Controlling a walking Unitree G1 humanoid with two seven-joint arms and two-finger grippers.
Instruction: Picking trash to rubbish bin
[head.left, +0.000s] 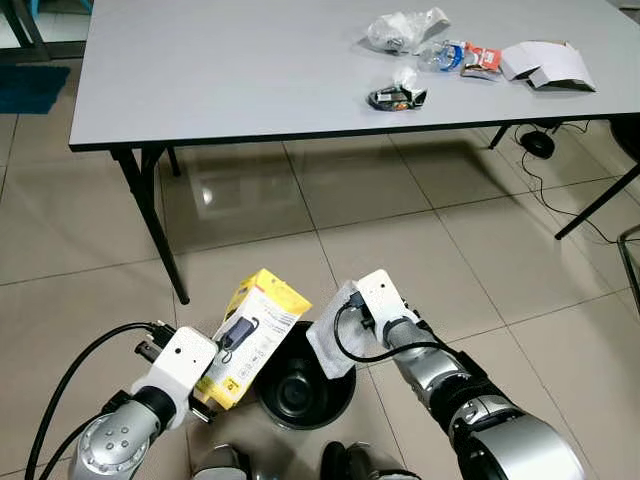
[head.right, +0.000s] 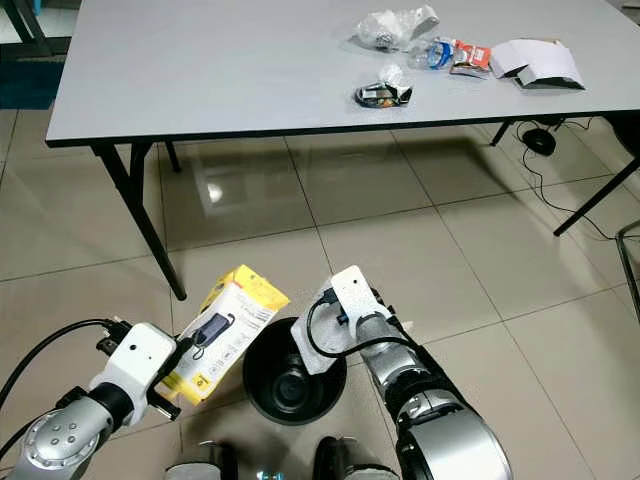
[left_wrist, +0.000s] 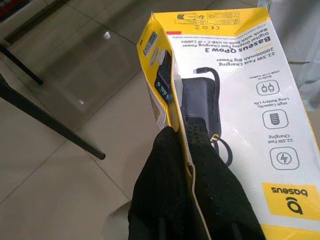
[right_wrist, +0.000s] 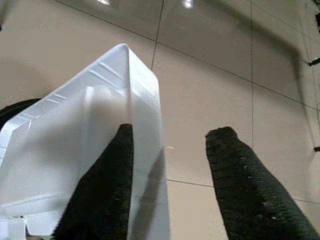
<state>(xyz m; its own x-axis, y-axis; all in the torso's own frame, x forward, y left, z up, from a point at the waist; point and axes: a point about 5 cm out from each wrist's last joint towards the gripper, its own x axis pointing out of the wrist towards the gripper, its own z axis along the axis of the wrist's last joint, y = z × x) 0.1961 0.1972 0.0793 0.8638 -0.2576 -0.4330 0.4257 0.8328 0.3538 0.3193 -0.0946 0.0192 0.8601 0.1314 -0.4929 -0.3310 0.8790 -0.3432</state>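
Note:
A black rubbish bin (head.left: 268, 392) stands on the tiled floor right in front of my feet. My left gripper (left_wrist: 181, 131) is shut on a yellow and white power-bank box (head.left: 255, 335), held tilted just left of the bin's rim. My right gripper (right_wrist: 174, 131) is open over the bin's right rim. A white plastic tray (head.left: 328, 345) leans against one of its fingers (right_wrist: 107, 180); the other finger stands apart from it. More trash lies on the grey table (head.left: 200, 70): a dark wrapper (head.left: 397, 97), a clear plastic bag (head.left: 405, 30), a crushed bottle (head.left: 440, 55).
White folded cardboard (head.left: 545, 65) lies at the table's far right. A black table leg (head.left: 150, 215) stands ahead on my left. Cables and a round black object (head.left: 538, 143) lie on the floor under the table's right end. Open tiles stretch between bin and table.

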